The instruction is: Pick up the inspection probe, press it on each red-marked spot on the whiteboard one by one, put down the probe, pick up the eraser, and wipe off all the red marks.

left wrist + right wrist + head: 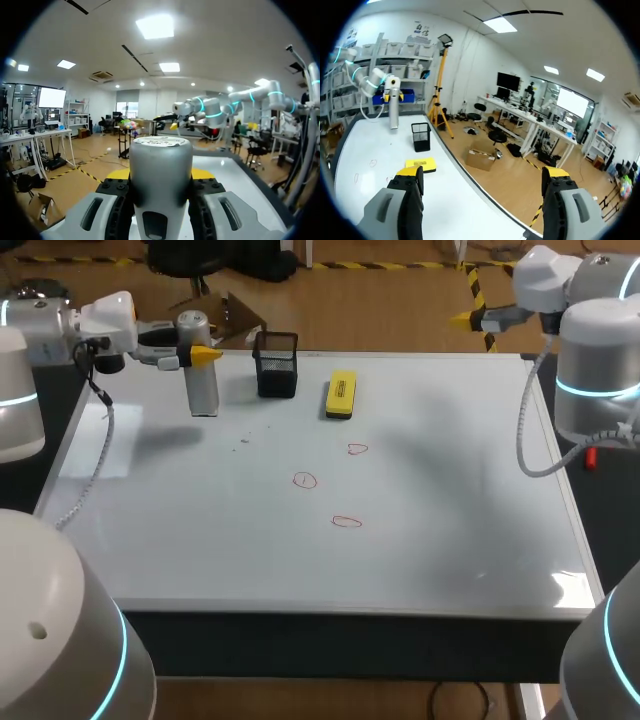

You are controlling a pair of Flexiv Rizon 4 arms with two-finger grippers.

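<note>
Your left hand [203, 354] holds probe [203, 388] beside holder [276, 365].
Looks stiff, slick metal; grip it high. Right hand [482, 173] wide.

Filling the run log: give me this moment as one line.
left gripper: shut on probe, upright | right gripper: open, empty | red marks: three, unwiped | eraser: on whiteboard

I see a black mesh cup [276, 364], upright, near the board's [450, 500] far edge, left of its middle.
</note>
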